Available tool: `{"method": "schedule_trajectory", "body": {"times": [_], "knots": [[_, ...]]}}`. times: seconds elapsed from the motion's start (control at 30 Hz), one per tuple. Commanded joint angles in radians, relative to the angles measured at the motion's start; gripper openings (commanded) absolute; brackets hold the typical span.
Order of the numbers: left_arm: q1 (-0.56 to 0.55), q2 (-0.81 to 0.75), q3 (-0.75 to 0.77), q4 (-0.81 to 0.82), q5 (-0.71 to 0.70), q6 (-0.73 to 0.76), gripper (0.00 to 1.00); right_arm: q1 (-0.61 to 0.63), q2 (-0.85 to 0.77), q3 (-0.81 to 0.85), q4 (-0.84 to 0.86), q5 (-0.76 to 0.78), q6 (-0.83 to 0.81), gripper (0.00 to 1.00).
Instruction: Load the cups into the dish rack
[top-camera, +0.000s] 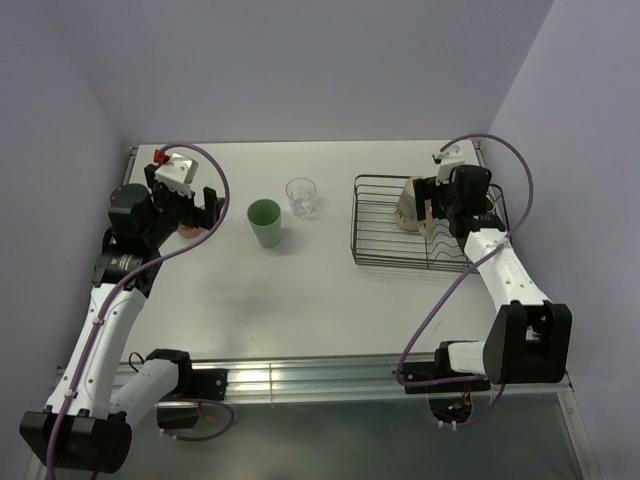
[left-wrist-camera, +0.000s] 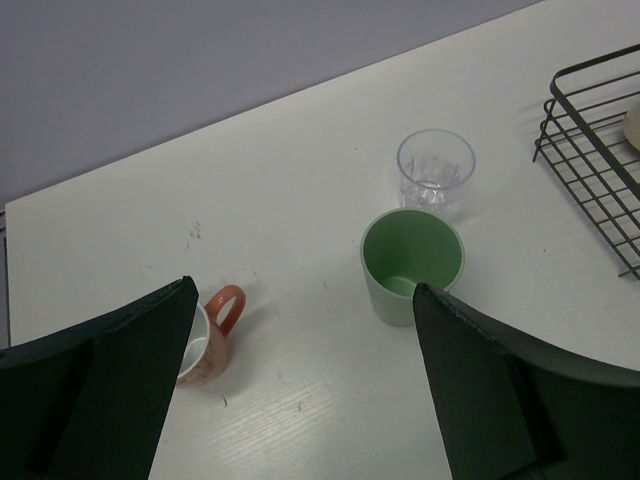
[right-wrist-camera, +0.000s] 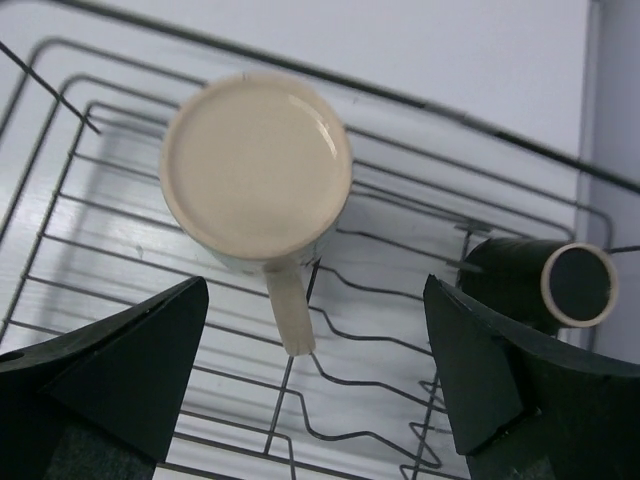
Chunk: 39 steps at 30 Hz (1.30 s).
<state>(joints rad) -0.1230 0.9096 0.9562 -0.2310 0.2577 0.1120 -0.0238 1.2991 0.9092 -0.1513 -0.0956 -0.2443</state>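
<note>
Inside the black wire dish rack (right-wrist-camera: 100, 262) a cream mug (right-wrist-camera: 255, 165) stands upside down, its handle toward the camera. My right gripper (right-wrist-camera: 315, 380) hovers open just above it, holding nothing. A dark brown cup (right-wrist-camera: 545, 285) lies at the rack's right end. In the top view the rack (top-camera: 372, 255) sits at the right, with the right gripper (top-camera: 432, 212) beside the cream mug (top-camera: 408, 205). A green tumbler (left-wrist-camera: 411, 265) and a clear glass (left-wrist-camera: 435, 168) stand upright on the table. My left gripper (left-wrist-camera: 300, 390) is wide open above the table. A pinkish mug (left-wrist-camera: 208, 345) sits by its left finger.
The white table ends at a grey wall close behind the rack. The rack's corner (left-wrist-camera: 595, 150) shows at the right of the left wrist view. In the top view the tumbler (top-camera: 265, 222) and glass (top-camera: 301, 197) stand between the two arms.
</note>
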Motion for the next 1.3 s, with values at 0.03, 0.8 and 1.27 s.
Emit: {"method": "schedule_trajectory", "body": {"times": [0.03, 0.8, 1.27], "knots": [[0.0, 0.041, 0.067, -0.04, 0.058, 0.021, 0.97, -0.008, -0.084, 0.149, -0.062, -0.018, 0.039, 1.0], [-0.176, 0.52, 0.418, -0.455, 0.008, 0.075, 0.93, 0.019, -0.014, 0.355, -0.254, -0.119, 0.122, 1.0], [-0.204, 0.781, 0.599, -0.51, -0.126, -0.017, 0.82, 0.019, -0.044, 0.329, -0.264, -0.142, 0.137, 1.0]]}}
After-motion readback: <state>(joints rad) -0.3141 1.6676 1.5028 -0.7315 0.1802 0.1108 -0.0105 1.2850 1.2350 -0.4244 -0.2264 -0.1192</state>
